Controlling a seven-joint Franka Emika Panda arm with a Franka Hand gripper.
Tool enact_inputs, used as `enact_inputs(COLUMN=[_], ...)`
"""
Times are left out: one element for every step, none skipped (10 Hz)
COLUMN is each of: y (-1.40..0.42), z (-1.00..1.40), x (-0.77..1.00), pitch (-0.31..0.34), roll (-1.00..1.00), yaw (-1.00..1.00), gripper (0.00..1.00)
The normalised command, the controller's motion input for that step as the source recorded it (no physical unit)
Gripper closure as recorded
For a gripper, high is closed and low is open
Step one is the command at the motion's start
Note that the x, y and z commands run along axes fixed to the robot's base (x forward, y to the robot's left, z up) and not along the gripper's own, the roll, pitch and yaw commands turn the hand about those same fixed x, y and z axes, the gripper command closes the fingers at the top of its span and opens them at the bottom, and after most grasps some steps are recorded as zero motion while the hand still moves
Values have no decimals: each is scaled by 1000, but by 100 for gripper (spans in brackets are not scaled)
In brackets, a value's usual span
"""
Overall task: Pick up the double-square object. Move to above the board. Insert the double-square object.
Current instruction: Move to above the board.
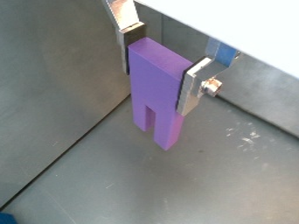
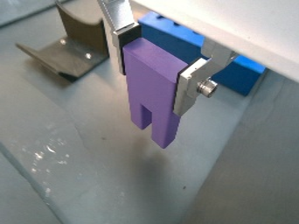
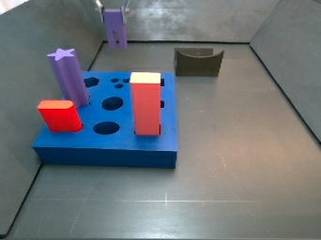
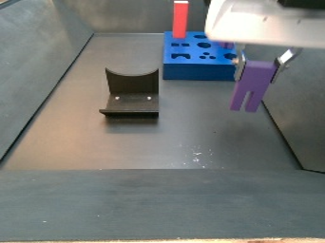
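Gripping the double-square object (image 2: 152,92), the gripper (image 2: 158,68) hangs beside the board (image 3: 107,150) — airborne.

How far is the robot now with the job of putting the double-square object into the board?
Done: the gripper is shut on the double-square object, which hangs clear of the floor in both wrist views. In hand: carrying; in a side view the piece is beside the board, not above it. Left: moving over the board and inserting.
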Motion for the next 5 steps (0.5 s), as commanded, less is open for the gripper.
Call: enact_inputs(y=[83, 80, 76, 74, 65], z=[1000, 1000, 1000, 1000, 1000], x=[58, 53, 45, 42, 31], pitch=[20, 56, 99, 100, 95], roll=[9, 21, 40, 48, 56], yaw=[5, -6, -12, -9, 3], gripper=[100, 100, 100, 100, 100])
